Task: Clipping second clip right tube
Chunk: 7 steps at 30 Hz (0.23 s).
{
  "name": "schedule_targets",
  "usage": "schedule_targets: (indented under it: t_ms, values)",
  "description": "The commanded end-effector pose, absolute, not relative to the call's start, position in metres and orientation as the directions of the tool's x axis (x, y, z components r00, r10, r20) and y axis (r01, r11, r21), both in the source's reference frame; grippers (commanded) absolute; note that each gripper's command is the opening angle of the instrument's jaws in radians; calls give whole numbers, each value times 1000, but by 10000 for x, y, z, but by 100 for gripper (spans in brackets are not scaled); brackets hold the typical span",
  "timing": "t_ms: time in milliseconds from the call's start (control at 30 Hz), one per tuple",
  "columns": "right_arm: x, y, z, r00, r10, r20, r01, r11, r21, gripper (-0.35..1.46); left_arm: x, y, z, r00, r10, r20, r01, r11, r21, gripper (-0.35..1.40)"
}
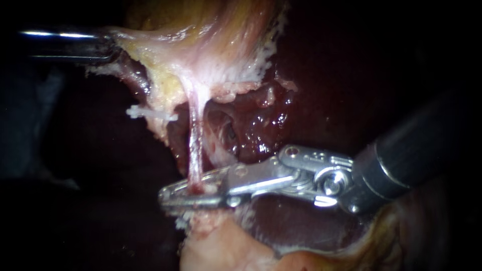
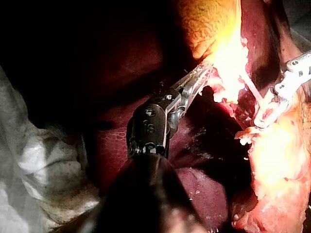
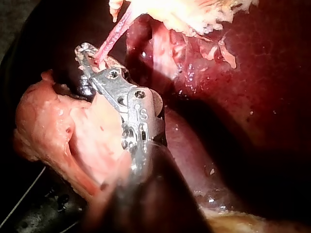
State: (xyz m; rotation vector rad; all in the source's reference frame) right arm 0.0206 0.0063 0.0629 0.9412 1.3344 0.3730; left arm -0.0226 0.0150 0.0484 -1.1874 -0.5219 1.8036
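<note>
Darkness fills the edges of the endoscope view, and at the centre the liver (image 3: pixel 243 107) lies as a broad, wet, dark red mass. Above it hangs the gallbladder (image 1: pixel 201 45), pale yellow and pink with a ragged white fringe along its lower edge. A lump of pale, fatty tissue (image 1: pixel 221 246) sits below, just under the working tips. A crumpled grey cloth (image 2: pixel 39 170) shows beside the liver in the left wrist view. The left instrument (image 2: pixel 198 80) comes in from the upper left; its pincer is clenched on the gallbladder's edge with the tips sunk in the bright tissue, and the tissue tents toward it. The right instrument (image 1: pixel 193 193) comes in from the right, a dark shaft ending in a long silver hinged tip that lies almost level across the lower part of the scene. Its pincer is closed around the low end of the tube (image 1: pixel 195 140), one jaw on each side. That tube is a thin pink strand, stretched straight from the gallbladder's fringe down to the pale lump, and it crosses in front of the raw red hollow in the liver. To the tube's left, well apart from the silver tip, a small white clip (image 1: pixel 150 113) sticks out sideways from the pale tissue edge; I cannot tell what it is fastened to.
</note>
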Motion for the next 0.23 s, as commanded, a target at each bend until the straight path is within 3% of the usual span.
schedule_targets:
  t_ms: [33,233]
  values:
    - [206,63,629,246,719,-650,270,593,759,-35,-226,150,484,-147,848,-510,-444,-517,-732,-35]
    - [205,64,632,249,726,-641,267,585,766,-35,-226,150,484,-147,848,-510,-444,-517,-732,-35]
